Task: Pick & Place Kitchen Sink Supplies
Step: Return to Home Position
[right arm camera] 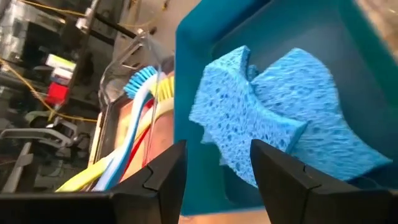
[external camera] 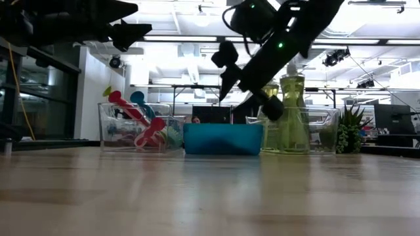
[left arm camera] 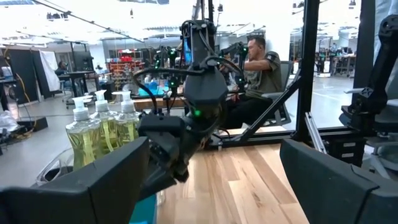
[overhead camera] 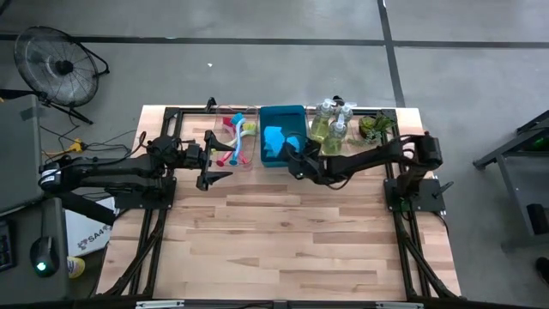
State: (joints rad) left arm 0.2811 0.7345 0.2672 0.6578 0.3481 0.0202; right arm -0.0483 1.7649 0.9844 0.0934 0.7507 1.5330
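Blue foam catches my eye first: two wavy-edged sponges [right arm camera: 273, 118] lie piled together inside the blue bin [overhead camera: 292, 116], which sits at the 12 o'clock edge of my wooden table [overhead camera: 283, 232]. My right gripper [overhead camera: 296, 161] hangs at about 5 o'clock from the bin's middle, over its near rim, fingers spread with nothing between them; its wrist camera looks straight past them onto the sponges. At the bin's 9 o'clock, just beside it, a clear tray [external camera: 105, 141] holds the dish brushes [overhead camera: 232, 137], pink, yellow-green and blue handles lying tangled together. At the bin's 3 o'clock a second clear tray [external camera: 325, 131] carries the pump bottles [left arm camera: 102, 127] of yellowish liquid, all upright and close together, with a small green plant [overhead camera: 376, 127] at that tray's 3 o'clock. My left gripper [overhead camera: 214, 167] hovers at 7 o'clock from the brush tray, above bare wood, its fingers wide apart and empty. A person [left arm camera: 256, 62] sits in the room beyond the table.
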